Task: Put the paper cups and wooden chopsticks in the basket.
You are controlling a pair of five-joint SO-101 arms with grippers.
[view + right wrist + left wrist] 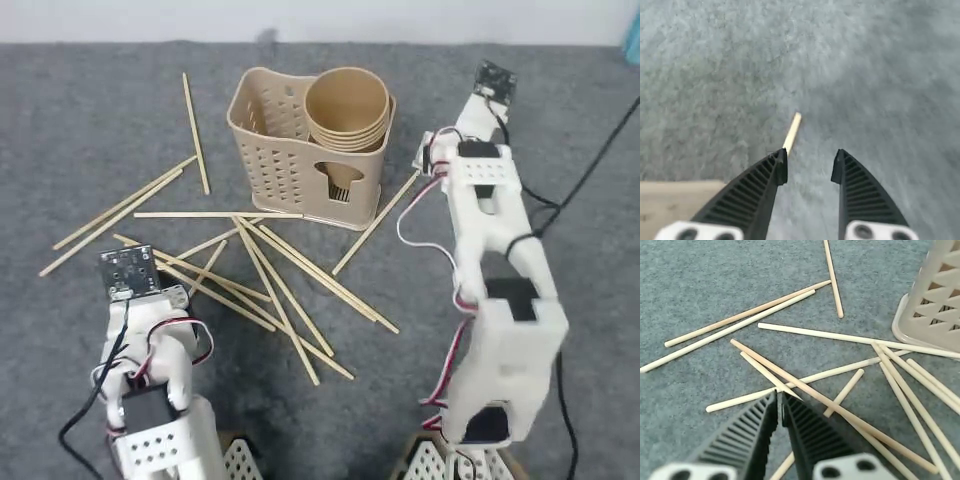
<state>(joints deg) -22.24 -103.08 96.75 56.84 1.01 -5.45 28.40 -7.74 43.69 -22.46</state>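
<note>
Right gripper (pixel 810 167) stands released, jaws apart, just beside the basket (pixel 270 150), with the tip of one wooden chopstick (pixel 792 131) at the end of one jaw. Left gripper (pixel 779 405) is clenched on nothing, above the crossed chopsticks (pixel 790 379) on the carpet (pixel 80 120) in front of the basket. Paper cups (pixel 347 100) sit nested inside the basket, so that part appears complete.

Step in hand, by judgement: collecting chopsticks. The next move likely requires centring the stick between the right jaws, closing, then lifting over the basket rim. Chopsticks are thin, pale, straight and overlapping, and each could roll or slip when pinched.
</note>
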